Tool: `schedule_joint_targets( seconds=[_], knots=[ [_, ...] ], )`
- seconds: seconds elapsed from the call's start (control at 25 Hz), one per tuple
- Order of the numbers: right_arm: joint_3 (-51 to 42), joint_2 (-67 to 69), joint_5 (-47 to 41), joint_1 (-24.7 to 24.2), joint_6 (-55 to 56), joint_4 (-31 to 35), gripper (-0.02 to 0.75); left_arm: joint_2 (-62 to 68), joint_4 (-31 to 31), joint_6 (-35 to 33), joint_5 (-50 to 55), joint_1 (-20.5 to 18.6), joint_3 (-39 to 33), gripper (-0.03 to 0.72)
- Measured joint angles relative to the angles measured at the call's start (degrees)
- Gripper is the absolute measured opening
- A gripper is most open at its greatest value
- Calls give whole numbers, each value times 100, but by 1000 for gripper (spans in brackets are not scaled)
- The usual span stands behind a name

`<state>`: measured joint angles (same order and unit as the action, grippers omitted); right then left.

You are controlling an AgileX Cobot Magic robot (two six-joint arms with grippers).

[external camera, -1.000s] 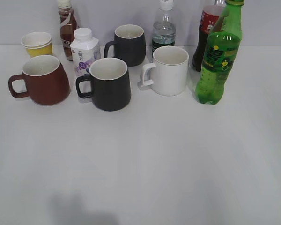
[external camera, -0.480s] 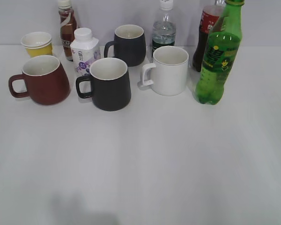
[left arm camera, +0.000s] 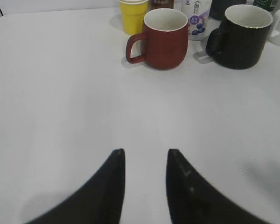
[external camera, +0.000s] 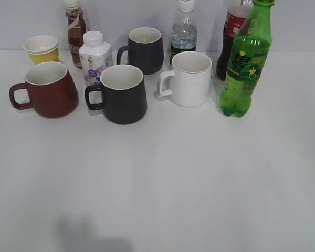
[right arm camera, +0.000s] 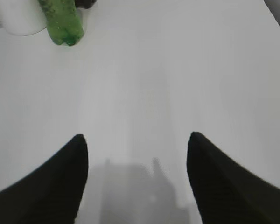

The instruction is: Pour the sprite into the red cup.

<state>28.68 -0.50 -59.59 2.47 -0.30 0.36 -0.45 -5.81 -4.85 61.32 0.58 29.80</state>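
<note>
The sprite [external camera: 245,65] stands upright at the far right, the red cup [external camera: 48,89] far left — mugs between them. Both the left gripper [left arm camera: 145,158] and right gripper [right arm camera: 136,142] are spread apart, empty, over bare table near the front.

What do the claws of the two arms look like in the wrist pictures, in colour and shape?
Only the fingers show. The left claw has two matte black fingers that are broad at the base and curve to narrow, rounded tips. The right claw has the same black, tapered fingers. No cables, markings or arm links are visible, and the exterior view shows no arm.
</note>
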Motion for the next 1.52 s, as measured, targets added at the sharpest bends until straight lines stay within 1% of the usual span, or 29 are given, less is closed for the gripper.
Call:
schedule_joint_targets(
  seconds=[0.16, 0.24, 0.4, 0.68, 0.84, 1.12, 1.24, 1.36, 1.52],
  knots=[
    [7, 0, 17, 0, 30, 74, 494, 19, -46, 0, -74, 35, 20, 239],
    [72, 5, 225, 0, 30, 120, 494, 160, -102, 0, -388, 48, 88, 239],
    [81, 366, 1365, 0, 30, 267, 494, 438, -96, 0, -1724, 80, 17, 239],
    [-470, 1492, 3395, 16, 30, 324, 494, 1378, -83, 0, -3893, 80, -868, 239],
    [-785, 1953, 4684, 227, 0, 234, 494, 2291, -78, 0, -4874, 80, -1227, 239],
    [-924, 3218, 6263, 301, 0, 214, 494, 4393, -141, 0, -6816, 80, -1242, 242],
    [-924, 3797, 6944, 305, 0, 191, 494, 5662, -152, 0, -7757, 94, -1254, 242],
    [-924, 4371, 7399, 472, 0, 190, 495, 6695, -139, 0, -8692, 185, -1267, 242],
    [-926, 5220, 8034, 803, 30, 126, 494, 8021, 12, 0, -10005, 440, -1267, 244]
  ],
)
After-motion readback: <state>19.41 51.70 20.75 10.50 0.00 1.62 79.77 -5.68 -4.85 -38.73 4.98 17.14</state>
